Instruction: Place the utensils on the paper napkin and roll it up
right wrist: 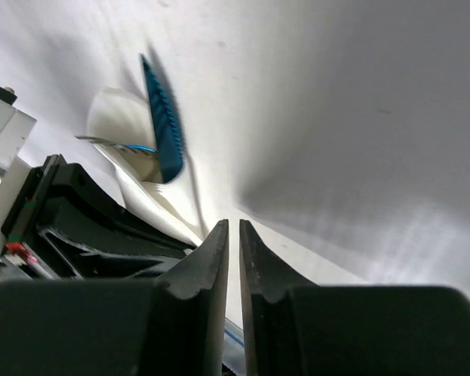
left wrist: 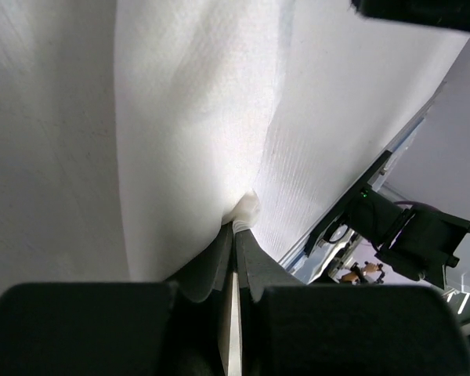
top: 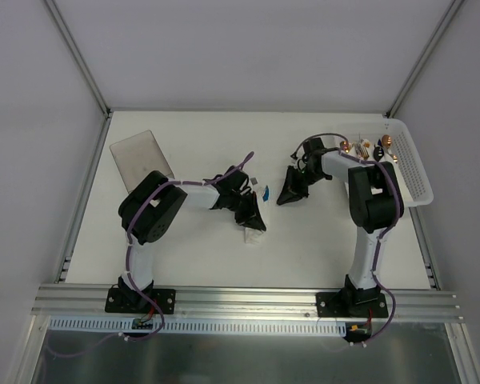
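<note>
Left gripper (left wrist: 236, 222): clenched tight on a small pinch of the napkin (left wrist: 196, 117), paper puckered at the tips. Right gripper (right wrist: 233, 229): parted by a sliver only, grasping nothing, aimed low over the table (top: 320, 240) close to the bundle. Just beyond those tips, the utensils (right wrist: 163, 117), blue serrated blade poking out of the napkin's open end, thin silvery end sticking out beside it. From above: napkin bunched at the left gripper's tips near mid-table, blue blade showing between the two grippers.

Judged as mid-roll, wrap loose. Risks from here:

- **Tearing.** Thin paper held by a tiny pinch; a hard pull or twist likely to rip the corner off and leave the bundle behind.
- **Unrolling.** Letting go on the left before anything pins the curl down likely to let it spring open.
- **Utensils sliding out.** Blade and silvery end proud of the open end; tilting or dragging toward that end could shake them free.
- **Collision.** Both wrists close over a small bundle; a careless approach from the right could knock the blade or clip the left gripper.
- **Missed grasp.** So narrow a gap on the right, no room to take the bundle without widening first.
</note>
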